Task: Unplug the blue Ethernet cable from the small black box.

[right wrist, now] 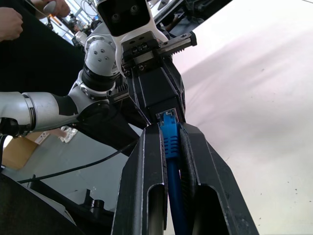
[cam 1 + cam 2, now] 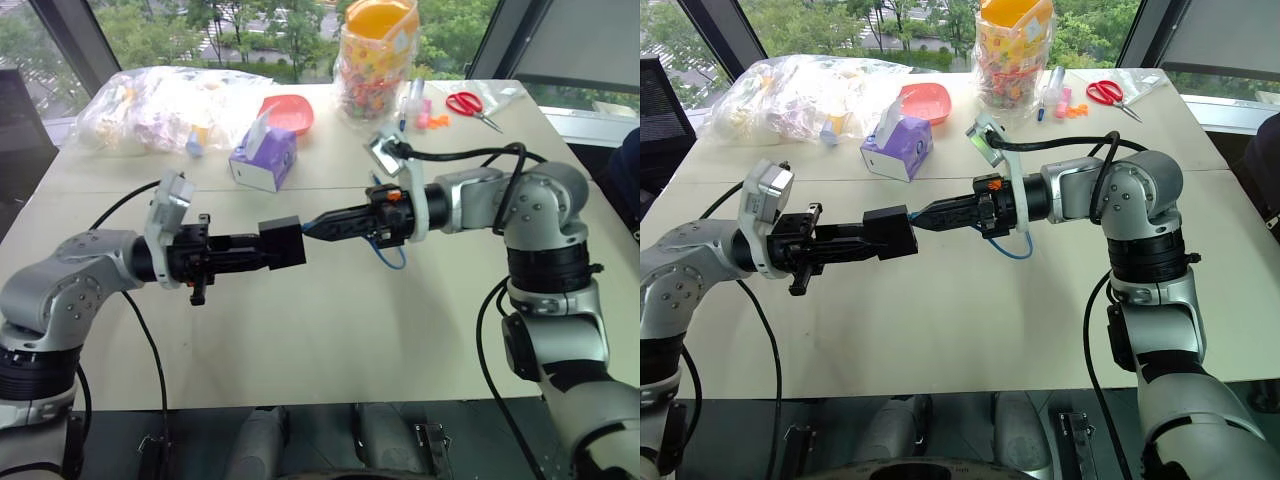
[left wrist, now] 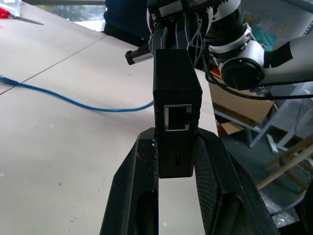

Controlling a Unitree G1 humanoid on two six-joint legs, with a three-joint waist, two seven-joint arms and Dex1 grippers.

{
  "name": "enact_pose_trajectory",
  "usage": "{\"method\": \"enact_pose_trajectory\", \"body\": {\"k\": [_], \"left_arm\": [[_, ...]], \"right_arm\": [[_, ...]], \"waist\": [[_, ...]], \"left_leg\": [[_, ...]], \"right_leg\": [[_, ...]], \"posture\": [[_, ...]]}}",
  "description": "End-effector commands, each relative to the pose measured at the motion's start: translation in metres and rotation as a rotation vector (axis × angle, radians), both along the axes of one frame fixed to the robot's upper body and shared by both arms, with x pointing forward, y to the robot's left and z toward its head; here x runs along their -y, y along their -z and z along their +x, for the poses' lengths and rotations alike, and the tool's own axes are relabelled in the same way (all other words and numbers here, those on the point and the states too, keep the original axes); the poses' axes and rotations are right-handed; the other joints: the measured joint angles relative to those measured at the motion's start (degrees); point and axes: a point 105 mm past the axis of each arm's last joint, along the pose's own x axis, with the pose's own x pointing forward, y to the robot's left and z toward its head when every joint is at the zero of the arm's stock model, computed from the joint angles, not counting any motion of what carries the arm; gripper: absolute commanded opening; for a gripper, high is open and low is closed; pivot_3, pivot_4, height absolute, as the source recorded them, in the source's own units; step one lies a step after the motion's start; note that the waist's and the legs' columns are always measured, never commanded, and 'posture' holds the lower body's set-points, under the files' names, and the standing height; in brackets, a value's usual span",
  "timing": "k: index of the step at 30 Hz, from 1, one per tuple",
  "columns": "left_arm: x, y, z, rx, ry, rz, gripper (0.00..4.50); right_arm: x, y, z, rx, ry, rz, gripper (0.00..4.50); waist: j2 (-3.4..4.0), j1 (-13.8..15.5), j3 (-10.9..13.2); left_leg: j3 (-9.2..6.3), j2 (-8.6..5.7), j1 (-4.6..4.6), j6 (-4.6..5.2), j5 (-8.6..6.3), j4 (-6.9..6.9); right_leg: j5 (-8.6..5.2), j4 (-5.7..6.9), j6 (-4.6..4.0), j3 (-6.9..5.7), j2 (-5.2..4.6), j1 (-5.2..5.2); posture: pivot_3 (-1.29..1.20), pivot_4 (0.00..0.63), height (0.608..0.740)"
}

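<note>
Two grippers meet above the table [image 2: 330, 340]: the left gripper [image 2: 292, 246] clamps the small black box [image 2: 283, 243], while the right gripper [image 1: 169, 131], on its right, pinches the blue Ethernet cable [image 1: 169, 142] at its plug.

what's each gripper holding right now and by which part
The left gripper clamps the small black box by its sides. The right gripper is shut on the blue Ethernet cable at its plug boot.
</note>
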Motion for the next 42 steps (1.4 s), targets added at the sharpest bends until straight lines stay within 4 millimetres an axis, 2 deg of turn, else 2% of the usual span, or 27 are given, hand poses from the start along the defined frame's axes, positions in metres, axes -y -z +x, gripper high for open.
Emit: {"method": "enact_pose_trajectory", "body": {"k": [1, 7, 22, 25, 28, 34, 38, 42], "left_arm": [[-0.001, -0.017, 0.001, 0.041, -0.018, -0.036, 0.44], [-0.002, -0.018, -0.002, 0.03, -0.016, -0.035, 0.44], [-0.012, -0.011, -0.011, 0.019, -0.061, -0.012, 0.44], [-0.013, 0.005, -0.002, 0.108, -0.126, 0.054, 0.44], [-0.01, 0.018, 0.013, 0.218, -0.225, 0.086, 0.44], [-0.007, 0.04, 0.04, 0.403, -0.399, 0.128, 0.44], [-0.008, 0.054, 0.053, 0.456, -0.481, 0.13, 0.44], [-0.006, 0.069, 0.059, 0.48, -0.515, 0.143, 0.44]], "right_arm": [[-0.003, -0.009, -0.007, 0.042, -0.032, 0.022, 0.01], [0.002, 0.001, 0.0, 0.075, 0.012, -0.013, 0.01], [0.08, 0.015, 0.072, 0.156, 0.383, -0.082, 0.01], [0.081, 0.032, 0.102, 0.319, 0.571, -0.162, 0.01], [0.085, 0.062, 0.13, 0.446, 0.781, -0.323, 0.01], [0.098, 0.086, 0.15, 0.551, 1.034, -0.422, 0.01], [0.115, 0.087, 0.154, 0.543, 1.139, -0.424, 1.75], [0.141, 0.083, 0.158, 0.549, 1.255, -0.444, 3.88]], "waist": [[0.0, 0.0, 0.0], [0.0, 0.0, 0.0], [-0.02, -0.1, 0.0], [-0.02, -0.3, 0.0], [-0.01, 0.0, 0.0], [-0.01, 0.7, 0.0], [-0.01, 0.6, 0.0], [-0.01, 0.4, 0.0]], "left_leg": [[0.0, 0.0, 0.0, 0.0, 0.0, 0.0], [0.0, 0.0, 0.0, 0.0, 0.0, 0.0], [0.05, -0.02, -0.02, 0.0, 0.0, -0.01], [0.11, 0.01, 0.01, 0.0, 0.0, -0.02], [0.12, 0.02, 0.04, -0.02, 0.01, -0.02], [0.12, -0.05, -0.1, -0.04, 0.02, 0.02], [0.13, -0.06, -0.15, -0.05, 0.03, 0.0], [0.14, -0.05, -0.15, -0.04, 0.03, 0.0]], "right_leg": [[0.0, 0.0, 0.0, 0.0, 0.0, 0.0], [0.0, 0.0, 0.0, 0.0, 0.0, 0.0], [0.0, -0.04, 0.0, 0.01, -0.02, 0.0], [0.0, -0.01, 0.0, 0.04, -0.01, -0.04], [0.0, 0.02, 0.0, 0.04, 0.0, -0.03], [0.02, -0.02, -0.02, 0.07, -0.06, -0.11], [0.02, -0.02, -0.02, 0.09, -0.06, -0.2], [0.03, 0.03, -0.01, 0.09, -0.06, -0.21]], "posture": [[0.0, 0.15, 0.74], [0.0, 0.15, 0.74], [0.0, 0.15, 0.74], [0.0, 0.15, 0.74], [0.0, 0.15, 0.74], [0.0, 0.15, 0.74], [0.0, 0.15, 0.74], [0.0, 0.15, 0.74]]}}
